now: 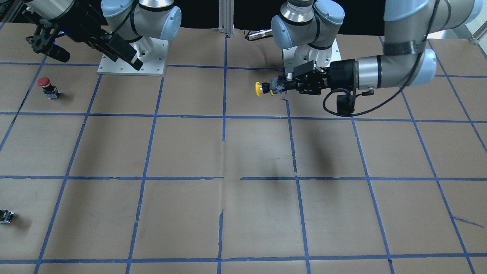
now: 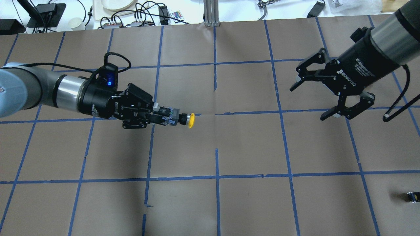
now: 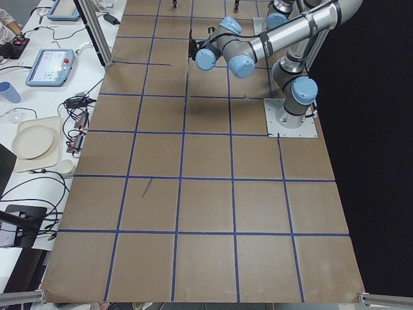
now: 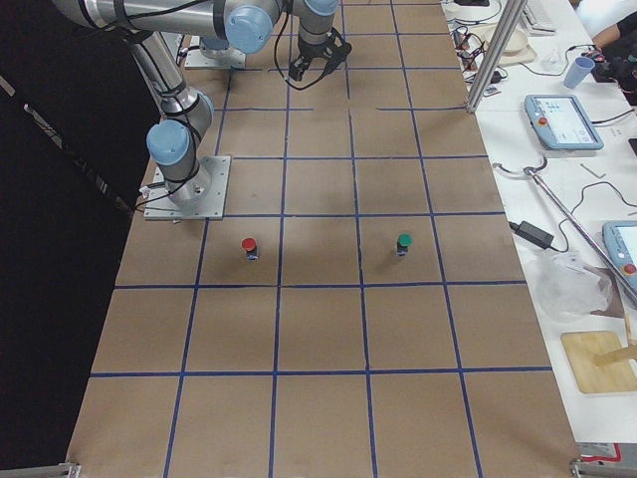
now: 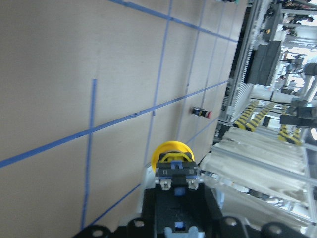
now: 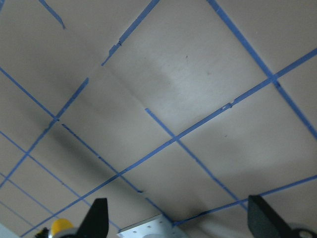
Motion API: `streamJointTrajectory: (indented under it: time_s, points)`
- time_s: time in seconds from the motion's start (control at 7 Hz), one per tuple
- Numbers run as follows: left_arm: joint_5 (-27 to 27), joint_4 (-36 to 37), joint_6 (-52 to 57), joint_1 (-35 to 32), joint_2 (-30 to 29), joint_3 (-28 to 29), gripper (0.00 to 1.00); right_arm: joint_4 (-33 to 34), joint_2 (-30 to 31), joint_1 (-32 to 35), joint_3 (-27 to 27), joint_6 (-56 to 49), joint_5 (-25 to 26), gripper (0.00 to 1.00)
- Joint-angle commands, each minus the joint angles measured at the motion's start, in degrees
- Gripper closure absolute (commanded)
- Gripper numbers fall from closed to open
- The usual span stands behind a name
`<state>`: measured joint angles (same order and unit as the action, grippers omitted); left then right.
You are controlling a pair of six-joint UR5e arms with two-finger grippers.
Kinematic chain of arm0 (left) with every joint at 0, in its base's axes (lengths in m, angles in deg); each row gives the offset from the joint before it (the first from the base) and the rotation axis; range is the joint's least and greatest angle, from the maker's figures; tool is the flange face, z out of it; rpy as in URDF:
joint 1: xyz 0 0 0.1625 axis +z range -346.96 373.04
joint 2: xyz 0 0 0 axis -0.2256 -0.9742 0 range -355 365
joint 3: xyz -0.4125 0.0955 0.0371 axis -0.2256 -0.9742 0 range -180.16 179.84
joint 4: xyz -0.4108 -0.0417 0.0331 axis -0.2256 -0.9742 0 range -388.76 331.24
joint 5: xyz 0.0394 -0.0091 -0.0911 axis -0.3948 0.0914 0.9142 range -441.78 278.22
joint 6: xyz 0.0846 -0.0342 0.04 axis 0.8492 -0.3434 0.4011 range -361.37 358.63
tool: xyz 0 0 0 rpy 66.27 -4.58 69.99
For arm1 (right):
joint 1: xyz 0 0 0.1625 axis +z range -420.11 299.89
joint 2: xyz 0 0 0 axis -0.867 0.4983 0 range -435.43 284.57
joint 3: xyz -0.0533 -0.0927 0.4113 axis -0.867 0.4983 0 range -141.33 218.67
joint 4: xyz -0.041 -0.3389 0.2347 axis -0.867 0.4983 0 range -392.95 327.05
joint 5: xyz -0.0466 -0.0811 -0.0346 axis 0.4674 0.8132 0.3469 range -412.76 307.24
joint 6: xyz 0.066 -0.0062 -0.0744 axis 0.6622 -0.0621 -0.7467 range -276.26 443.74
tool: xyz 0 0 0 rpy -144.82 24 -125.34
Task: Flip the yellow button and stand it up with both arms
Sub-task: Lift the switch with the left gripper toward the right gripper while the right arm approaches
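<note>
Grip on the yellow button (image 2: 179,118) tells you most: it is off the table (image 1: 190,148), lying level in the air, its black-and-grey body pinched between the fingers of the left gripper (image 2: 164,116) and its cap pointing out toward the table's middle. I judge it is held that way so the cap end and part of the body are free for a second grasp, since you could hardly turn it upright from this pinch with one arm alone. The right gripper (image 2: 307,103) hangs well apart on the other side, fingers spread wide and holding nothing, its mouth turned toward the cap, which reads as ready to receive. In the right wrist view the cap shows only at the bottom edge, so you are not lined up yet. The red button (image 1: 45,82) and a green button sit far off on the paper, clear of the hand-over path
</note>
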<state>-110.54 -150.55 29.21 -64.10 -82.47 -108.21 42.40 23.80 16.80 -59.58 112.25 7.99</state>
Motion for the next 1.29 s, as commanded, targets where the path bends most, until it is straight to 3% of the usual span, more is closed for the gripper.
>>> streamJointTrajectory:
  time_s: [0.0,0.43,0.57,1.14]
  points:
    - [11.93,-0.11,-21.08,-9.05,0.9,8.6,0.98,-3.01,-2.98,-0.45,2.35,14.85,-11.83,0.0]
    - [26.09,-0.2,-24.69,-12.5,0.02,9.8,0.98,-7.41,-3.6,-2.54,2.88,24.0,-24.5,0.0]
    - [29.09,-0.38,-24.69,-12.68,0.02,9.62,0.98,-7.5,-3.6,-3.17,2.89,27.01,-25.93,0.0]
    - [30.88,1.19,-21.89,-12.77,0.28,7.42,0.98,-13.64,-2.38,-3.26,6.57,32.04,-31.03,0.0]
